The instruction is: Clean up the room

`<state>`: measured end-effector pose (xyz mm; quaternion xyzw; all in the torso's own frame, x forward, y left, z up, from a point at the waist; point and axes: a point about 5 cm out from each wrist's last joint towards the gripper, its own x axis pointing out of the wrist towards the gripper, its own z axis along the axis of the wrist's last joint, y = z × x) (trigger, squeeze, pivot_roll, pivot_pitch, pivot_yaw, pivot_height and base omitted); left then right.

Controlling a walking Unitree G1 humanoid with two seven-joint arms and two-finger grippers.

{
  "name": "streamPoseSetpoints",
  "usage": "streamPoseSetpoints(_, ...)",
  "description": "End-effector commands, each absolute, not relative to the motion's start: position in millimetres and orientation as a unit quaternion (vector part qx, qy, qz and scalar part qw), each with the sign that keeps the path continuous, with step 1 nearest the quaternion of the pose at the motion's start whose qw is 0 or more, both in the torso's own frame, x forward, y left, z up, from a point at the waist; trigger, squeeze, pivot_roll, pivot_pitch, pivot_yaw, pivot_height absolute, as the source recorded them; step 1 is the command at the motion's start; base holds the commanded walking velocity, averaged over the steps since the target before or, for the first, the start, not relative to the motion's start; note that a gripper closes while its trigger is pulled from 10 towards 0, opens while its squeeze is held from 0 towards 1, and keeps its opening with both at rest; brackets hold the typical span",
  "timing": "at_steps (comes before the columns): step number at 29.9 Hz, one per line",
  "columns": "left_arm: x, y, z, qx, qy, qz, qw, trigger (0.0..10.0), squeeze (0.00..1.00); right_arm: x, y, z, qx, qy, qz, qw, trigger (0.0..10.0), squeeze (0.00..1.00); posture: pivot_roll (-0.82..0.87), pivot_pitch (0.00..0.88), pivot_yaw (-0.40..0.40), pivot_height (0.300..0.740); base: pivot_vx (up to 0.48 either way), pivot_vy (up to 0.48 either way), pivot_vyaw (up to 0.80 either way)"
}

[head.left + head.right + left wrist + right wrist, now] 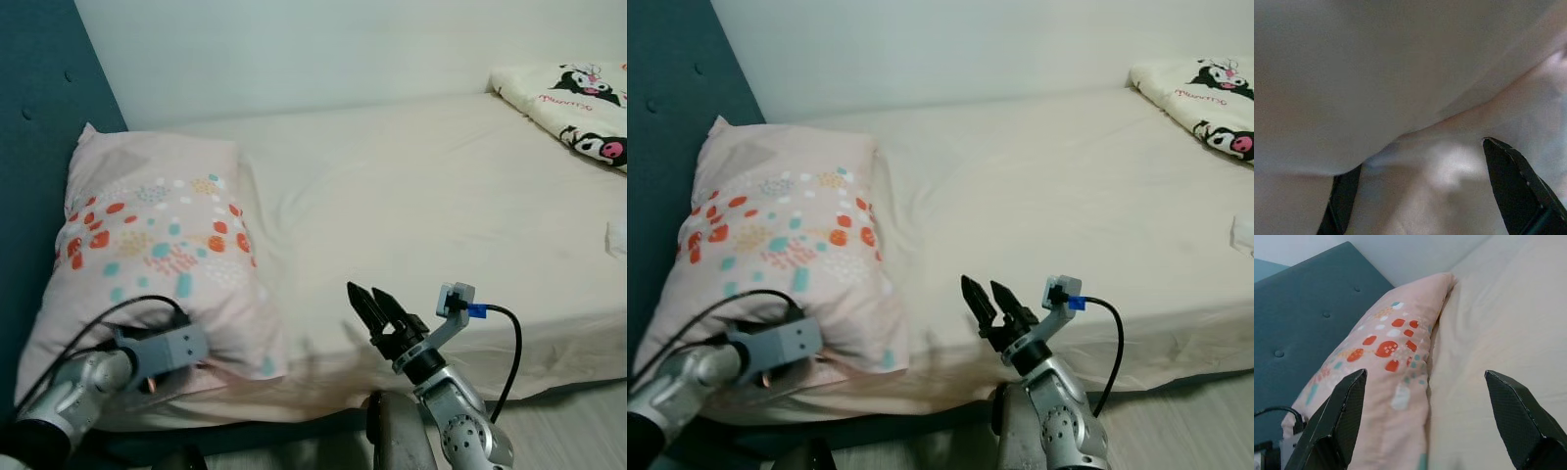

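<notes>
— Black fingers (1518, 181) of our left gripper (1422, 196) spread wide under the pillow's (157, 245) near edge, gripping nothing.
— Our right gripper (372, 302) hangs open too, over the bed's (441, 196) front edge. The pillow lies by the headboard (39, 117).

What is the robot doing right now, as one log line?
left gripper: open, at pillow near edge | right gripper: open, over bed | headboard: beside pillow
</notes>
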<state>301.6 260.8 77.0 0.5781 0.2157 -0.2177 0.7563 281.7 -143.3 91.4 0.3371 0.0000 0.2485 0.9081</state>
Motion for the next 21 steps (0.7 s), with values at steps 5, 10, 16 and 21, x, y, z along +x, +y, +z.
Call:
streamPoseSetpoints(5,304,313,85,0.672,0.257,-0.154,0.677,10.0,0.0,277,-142,86,0.341,0.008,0.243,0.908,10.0,0.0,-0.13,0.082,0.03,0.3,0.0,0.0,0.0)
streamPoseSetpoints(10,305,326,91,0.687,0.265,-0.127,0.664,10.0,0.0,277,-143,86,0.34,0.008,0.242,0.909,10.0,0.0,-0.13,0.082,0.03,0.3,0.0,0.0,0.0)
streamPoseSetpoints(16,308,338,98,0.711,0.264,-0.076,0.647,10.0,0.0,278,-141,86,0.34,0.01,0.243,0.908,10.0,0.0,-0.13,0.081,0.028,0.3,0.0,0.0,0.0)
streamPoseSetpoints(21,309,345,104,0.721,0.266,-0.04,0.638,10.0,0.0,278,-142,86,0.34,0.01,0.242,0.909,10.0,0.0,-0.14,0.08,0.03,0.3,0.0,0.0,0.0)
